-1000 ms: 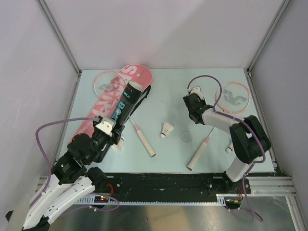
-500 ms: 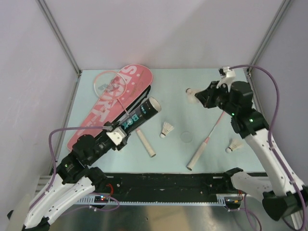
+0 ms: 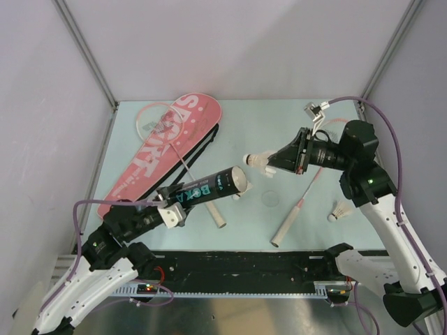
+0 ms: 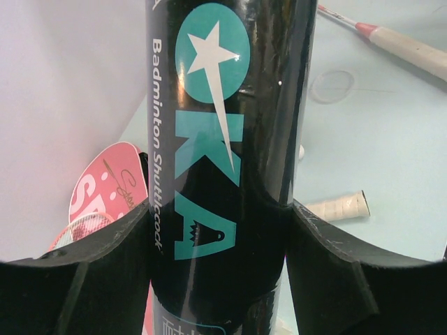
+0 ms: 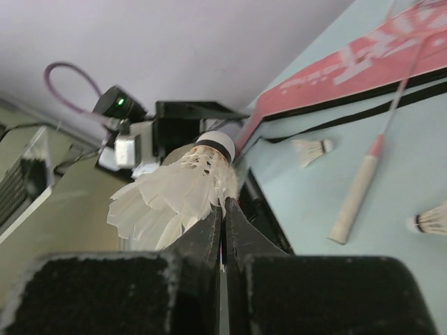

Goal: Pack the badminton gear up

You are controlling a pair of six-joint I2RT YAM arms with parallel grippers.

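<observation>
Black printed tube (image 3: 209, 190): a second ago it was held above the pink racket case (image 3: 150, 157); now the left gripper (image 3: 174, 202) still clamps its body and holds it up mid-table, mouth facing right. The right gripper (image 3: 278, 162), pinched on a white feather shuttlecock (image 3: 260, 161), has brought it cork-first just short of the mouth. Loading looks next. Tube contents: can't tell. Case flat at far left, one pink-framed racket (image 3: 180, 155) on top, not inside; second racket (image 3: 285, 229) and loose shuttlecock (image 3: 341, 211) on the table (image 3: 279, 118).

One shuttlecock (image 3: 258, 161) sits just right of the tube (image 3: 209, 190), case (image 3: 157, 150) behind.
</observation>
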